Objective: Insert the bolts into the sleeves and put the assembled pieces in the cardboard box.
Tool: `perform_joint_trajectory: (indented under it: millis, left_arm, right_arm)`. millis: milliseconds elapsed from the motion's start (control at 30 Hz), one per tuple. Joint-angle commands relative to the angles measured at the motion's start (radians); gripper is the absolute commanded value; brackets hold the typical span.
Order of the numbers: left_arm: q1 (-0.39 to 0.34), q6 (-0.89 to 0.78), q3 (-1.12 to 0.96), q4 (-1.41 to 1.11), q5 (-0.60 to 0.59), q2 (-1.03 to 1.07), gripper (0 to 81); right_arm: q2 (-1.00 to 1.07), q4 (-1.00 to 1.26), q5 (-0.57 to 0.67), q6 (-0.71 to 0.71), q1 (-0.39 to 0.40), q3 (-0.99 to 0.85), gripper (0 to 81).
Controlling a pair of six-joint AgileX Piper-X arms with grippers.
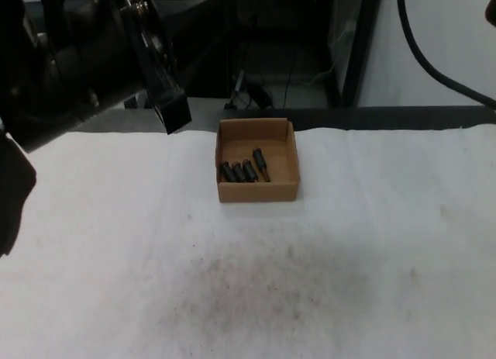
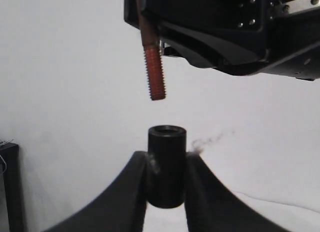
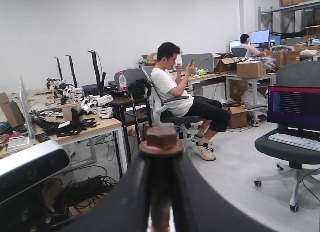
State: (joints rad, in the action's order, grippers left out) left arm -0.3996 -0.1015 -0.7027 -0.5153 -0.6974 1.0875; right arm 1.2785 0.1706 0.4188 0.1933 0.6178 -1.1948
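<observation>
The left gripper (image 2: pixel 166 168) sits closest to the lens. Its two fingers are closed on a black sleeve (image 2: pixel 167 142), which stands upright with its open bore facing up. A coppery bolt (image 2: pixel 155 74) hangs above it, thread end down. The tip is just short of the bore and a little off to one side, so it has not entered yet.

In the right wrist view, the right gripper (image 3: pixel 161 202) is clamped on the bolt's shank just under the hex head (image 3: pixel 161 138).

From the high view, the cardboard box (image 1: pixel 284 190) sits on the white cloth (image 1: pixel 372 243) at the bench's far side. Several dark pieces (image 1: pixel 242 171) lie in it. They are probably finished assemblies, though too small to confirm.

So several pieces seem done. This pair has to be lined up, joined and boxed, and with no loose parts on the cloth it may be the last.
</observation>
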Motion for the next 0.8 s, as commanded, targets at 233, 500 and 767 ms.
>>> perform_joint_trajectory:
  millis: [233, 500, 767]
  left_arm:
    - [-0.001, 0.005, -0.006, 0.063, 0.012, -0.019, 0.3]
    - [-0.001, 0.005, -0.006, 0.063, 0.012, -0.019, 0.3]
    - [-0.001, 0.005, -0.006, 0.054, 0.013, -0.019, 0.3]
  right_arm:
    - [-0.007, 0.029, -0.001, -0.112, 0.063, -0.008, 0.8]
    - [-0.007, 0.005, -0.001, -0.140, 0.069, -0.008, 0.8]
    - [-0.007, -0.056, -0.001, -0.172, 0.069, -0.008, 0.8]
